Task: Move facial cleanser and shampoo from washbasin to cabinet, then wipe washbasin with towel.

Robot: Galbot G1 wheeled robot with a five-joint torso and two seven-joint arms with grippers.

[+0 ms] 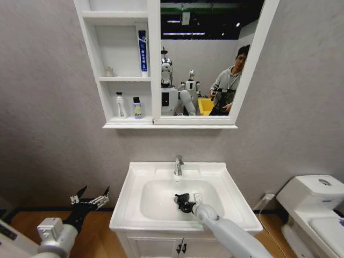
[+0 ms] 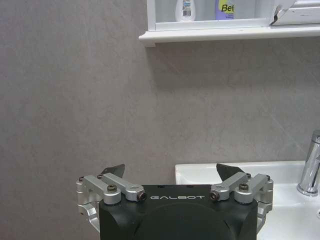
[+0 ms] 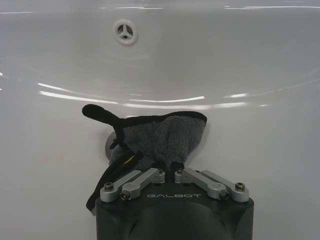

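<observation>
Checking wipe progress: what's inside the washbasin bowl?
The right gripper, jaws shut on the towel, pressing it on the washbasin floor. The towel partly covers the drain.

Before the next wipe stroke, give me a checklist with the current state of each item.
1. Right gripper shut on the towel: ok.
2. Towel down inside the washbasin bowl: ok.
3. Towel touching the bowl surface: cannot tell.
4. Two bottles on the cabinet bottom shelf, washbasin rim bare: ok.
5. Left gripper open, beside the washbasin, away from the bowl: ok.
6. Tap behind the right gripper, not touching: ok.
</observation>
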